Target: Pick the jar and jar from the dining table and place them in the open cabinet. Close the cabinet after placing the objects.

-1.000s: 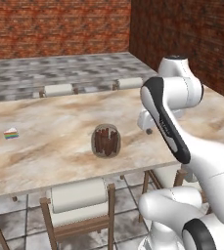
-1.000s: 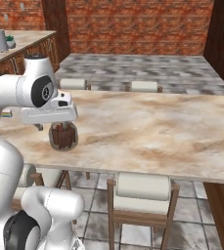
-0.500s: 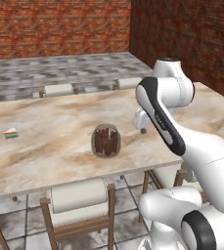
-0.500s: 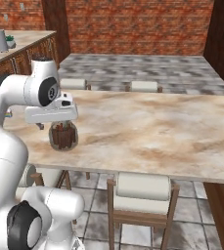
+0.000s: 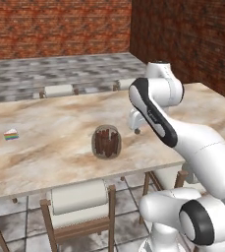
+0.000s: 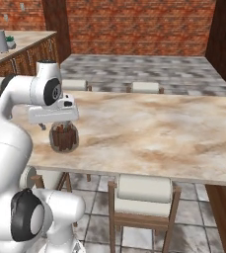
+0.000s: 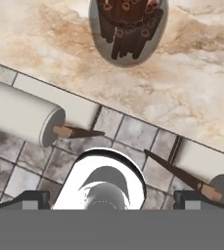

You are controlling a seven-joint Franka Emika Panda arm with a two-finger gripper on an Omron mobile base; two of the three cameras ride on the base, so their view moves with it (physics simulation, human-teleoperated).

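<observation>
Left of the squat clear glass jar of upright brown sticks (image 5: pixel 106 142) lies a tiny white-and-coloured wedge (image 5: pixel 11 134), well apart on the marbled beige dining table (image 5: pixel 45 152). The jar stands near the table's front edge. Right of it and above, the two-finger gripper (image 5: pixel 135 127) hangs with jaws spread wide and empty, probably lining up to grasp the jar.
</observation>
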